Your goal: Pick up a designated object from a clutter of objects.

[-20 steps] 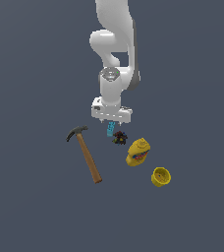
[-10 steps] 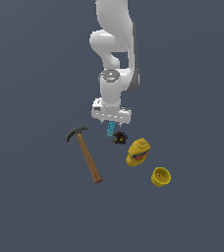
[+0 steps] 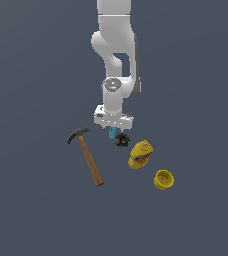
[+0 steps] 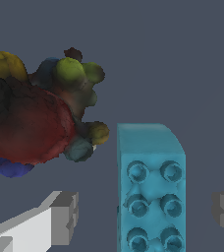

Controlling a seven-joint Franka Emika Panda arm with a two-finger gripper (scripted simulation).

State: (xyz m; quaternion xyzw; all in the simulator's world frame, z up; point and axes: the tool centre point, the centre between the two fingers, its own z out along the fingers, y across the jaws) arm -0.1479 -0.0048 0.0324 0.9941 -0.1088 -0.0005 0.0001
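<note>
Straddling the cyan brick, beside the dark multicoloured object: gripper, fingers parted, apparently not yet touching. Step: pre-grasp. Next: close squarely, then lift.

My fingers straddle the brick with open gaps on both sides. The dark lumpy toy sits just beside the brick, crowding one finger's side. Hammer, bottle and cup lie well apart from the brick, bare floor around them.
</note>
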